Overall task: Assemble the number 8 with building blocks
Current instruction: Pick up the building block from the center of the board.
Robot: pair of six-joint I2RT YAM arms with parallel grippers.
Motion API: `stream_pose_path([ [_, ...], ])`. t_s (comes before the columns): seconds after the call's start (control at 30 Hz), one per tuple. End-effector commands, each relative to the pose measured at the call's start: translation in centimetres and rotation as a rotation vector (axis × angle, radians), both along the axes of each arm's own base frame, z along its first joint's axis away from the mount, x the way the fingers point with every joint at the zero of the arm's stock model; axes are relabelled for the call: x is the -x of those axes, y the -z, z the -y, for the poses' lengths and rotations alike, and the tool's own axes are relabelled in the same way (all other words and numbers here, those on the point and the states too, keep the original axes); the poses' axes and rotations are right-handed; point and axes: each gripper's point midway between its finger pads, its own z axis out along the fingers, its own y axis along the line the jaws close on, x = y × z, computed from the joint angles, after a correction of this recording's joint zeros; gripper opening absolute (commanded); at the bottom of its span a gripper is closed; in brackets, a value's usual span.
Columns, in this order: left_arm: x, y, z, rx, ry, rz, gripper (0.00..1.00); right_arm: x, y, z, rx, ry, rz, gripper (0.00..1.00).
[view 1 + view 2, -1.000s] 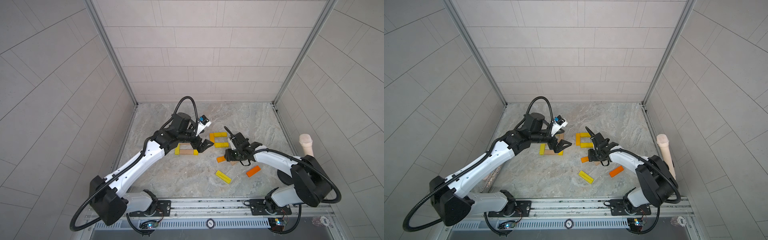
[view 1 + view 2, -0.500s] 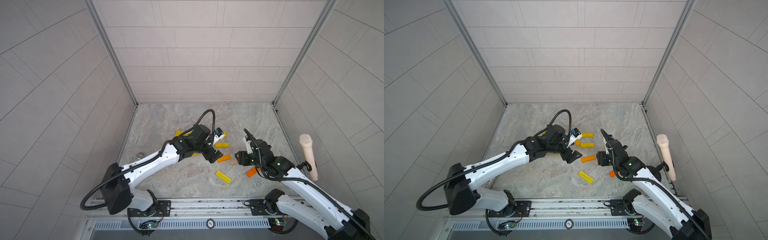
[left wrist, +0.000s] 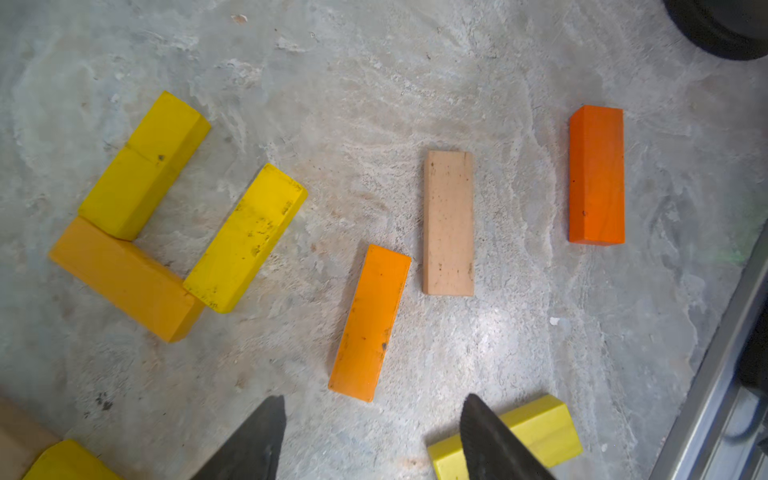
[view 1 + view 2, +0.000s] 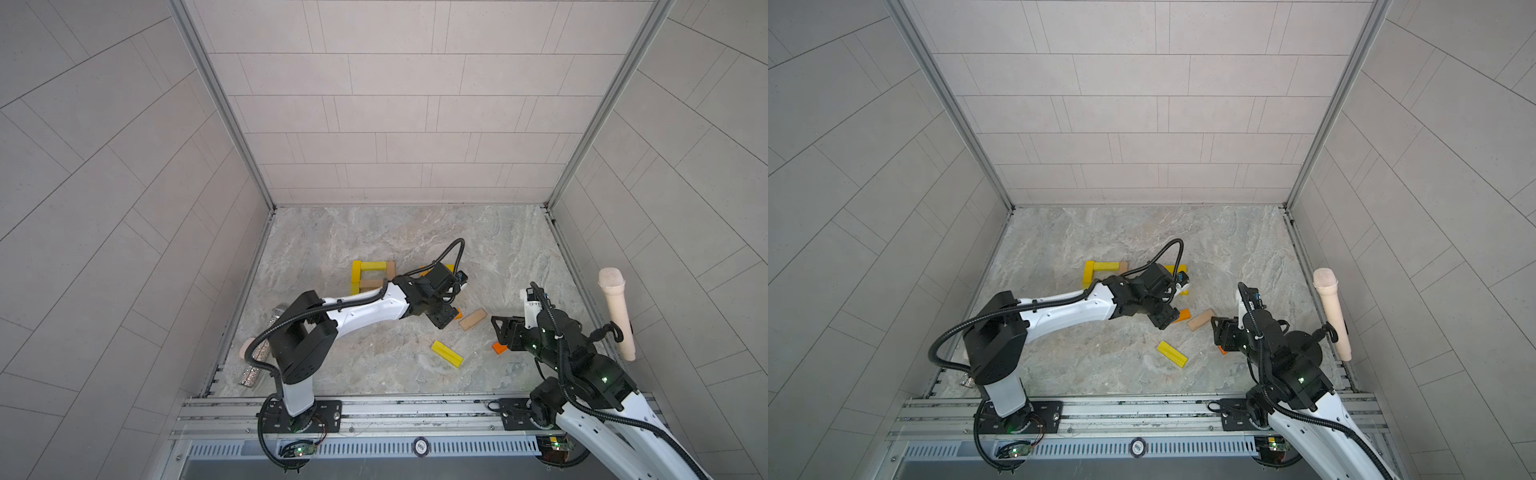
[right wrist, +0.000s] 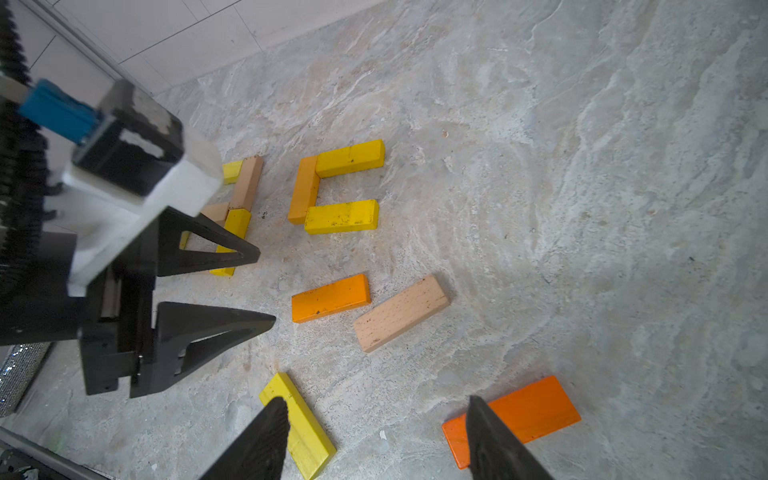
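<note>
The building blocks lie flat on the marble floor. A partial figure of yellow and tan bars (image 4: 356, 276) sits at the back left, and a C of two yellow bars and an amber one (image 5: 303, 189) lies beside it. My left gripper (image 3: 374, 405) is open and empty, low over the floor, with a loose orange block (image 3: 370, 324) just ahead of its gap; a tan block (image 3: 449, 224) lies beside that block. My right gripper (image 5: 376, 403) is open and empty, hovering between a yellow block (image 5: 297, 424) and a deep orange block (image 5: 523, 411).
A beige microphone (image 4: 617, 316) leans at the right wall. A glittery silver microphone (image 4: 266, 349) lies by the left wall, behind the left arm's base. The left gripper (image 5: 266, 286) reaches in close to the right gripper's space. The metal rail (image 4: 374, 409) borders the front.
My left arm swung from the partial figure toward the loose orange block and its jaws narrowed. My right arm drew back to the front right and its jaws widened.
</note>
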Motion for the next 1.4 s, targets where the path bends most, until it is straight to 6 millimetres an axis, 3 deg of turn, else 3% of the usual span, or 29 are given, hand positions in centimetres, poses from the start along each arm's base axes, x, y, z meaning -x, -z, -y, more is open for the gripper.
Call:
stream_pose_path([
  [0.0, -0.7, 0.6, 1.1, -0.03, -0.013, 0.017, 0.68, 0.3, 0.5, 1.0, 0.014, 0.052, -0.023, 0.69],
  [0.27, -1.3, 4.5, 1.2, -0.199, -0.004, -0.027, 0.59, 0.3, 0.4, 1.1, 0.019, 0.054, -0.021, 0.69],
  [0.63, -0.9, 6.5, 0.3, -0.271, -0.006, -0.048, 0.57, 0.3, 0.4, 1.1, 0.02, 0.057, -0.021, 0.69],
  [0.83, -0.3, 7.2, -0.1, -0.292, 0.006, -0.063, 0.55, 0.3, 0.4, 1.1, 0.019, 0.056, -0.021, 0.69],
  [1.13, 0.1, 7.6, -0.3, -0.305, 0.009, -0.082, 0.43, 0.3, 0.5, 1.2, 0.018, 0.058, -0.024, 0.69],
  [1.37, 0.4, 6.5, -2.1, -0.284, -0.113, -0.086, 0.29, 0.3, 0.1, 1.1, 0.014, 0.052, -0.01, 0.69],
])
